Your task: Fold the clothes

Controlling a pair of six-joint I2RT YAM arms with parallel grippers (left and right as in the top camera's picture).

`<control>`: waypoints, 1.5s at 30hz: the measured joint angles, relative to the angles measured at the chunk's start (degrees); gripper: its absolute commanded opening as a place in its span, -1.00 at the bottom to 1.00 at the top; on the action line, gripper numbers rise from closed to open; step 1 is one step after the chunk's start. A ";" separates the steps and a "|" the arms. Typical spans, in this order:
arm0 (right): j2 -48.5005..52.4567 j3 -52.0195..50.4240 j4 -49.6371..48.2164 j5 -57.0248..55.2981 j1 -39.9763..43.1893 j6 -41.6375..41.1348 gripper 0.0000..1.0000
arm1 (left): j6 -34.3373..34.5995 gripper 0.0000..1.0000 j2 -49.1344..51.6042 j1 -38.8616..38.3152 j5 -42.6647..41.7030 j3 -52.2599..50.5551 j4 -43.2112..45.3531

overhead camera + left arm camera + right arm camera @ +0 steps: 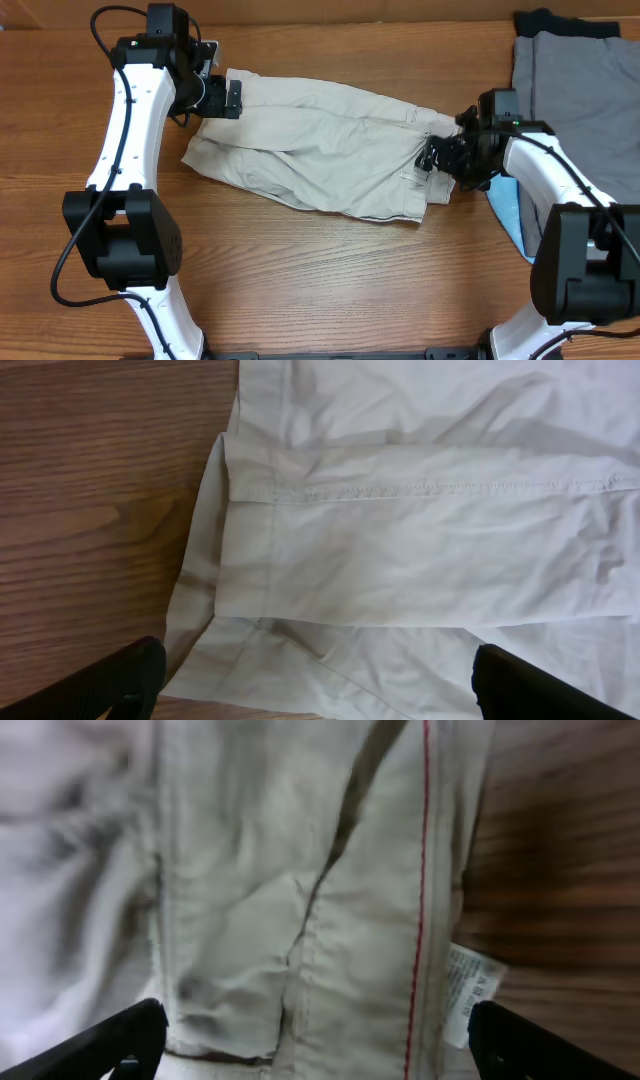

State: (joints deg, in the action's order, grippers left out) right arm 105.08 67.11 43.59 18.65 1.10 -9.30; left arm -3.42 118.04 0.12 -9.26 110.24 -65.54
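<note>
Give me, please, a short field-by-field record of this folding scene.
item: beige garment, lying crumpled on the table
left gripper: open, over the hem end
right gripper: open, over the waistband end, near the white label
set aside: grey garment, far right of the table

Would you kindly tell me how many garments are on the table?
4: beige pants mid-table; a gray piece at the top right; a black one showing at its far edge; a light blue one partly under the right arm. Others may be hidden.
</note>
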 measured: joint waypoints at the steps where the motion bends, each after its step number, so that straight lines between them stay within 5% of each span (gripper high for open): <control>1: 0.42 -0.61 -0.83 0.52 0.00 0.04 1.00 | -0.02 1.00 0.00 0.00 0.00 0.00 0.00; 7: 1.42 -3.69 -6.97 4.09 0.20 -0.15 0.87 | 0.00 1.00 0.00 0.00 0.00 0.00 -0.09; 9: 1.44 -4.68 -9.70 6.16 0.42 -0.81 0.65 | 0.00 1.00 0.00 0.00 0.00 0.00 -0.24; 11: 2.29 -5.31 -12.24 9.53 0.33 -1.07 0.37 | -0.02 1.00 0.00 0.00 0.00 0.00 -0.44; 16: 5.84 -5.38 -14.45 15.47 -0.63 -1.79 -0.86 | -0.02 1.00 0.00 0.00 0.00 0.00 -0.66; 17: 6.88 -5.68 -14.43 17.29 -0.90 -2.10 -0.92 | -0.02 1.00 0.00 0.00 0.00 0.00 -0.72; 25: 6.62 -6.36 -10.12 25.42 6.67 -2.01 -0.93 | 0.04 1.00 0.00 0.02 0.02 0.00 -0.15; 34: -2.86 9.86 20.92 23.08 19.04 7.13 -0.92 | 2.21 1.00 0.00 2.80 -0.20 0.00 -0.22; 38: -3.15 21.55 24.50 19.69 12.74 7.74 -0.92 | 2.45 1.00 0.00 3.89 -0.20 0.00 -0.46; 45: -2.54 24.48 11.32 10.19 -9.07 -2.01 -0.93 | 2.64 1.00 0.00 3.87 -0.20 0.00 -0.02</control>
State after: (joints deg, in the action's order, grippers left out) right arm 102.54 91.59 54.92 28.84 -7.97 -11.31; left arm -0.78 118.04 3.99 -9.45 110.24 -65.56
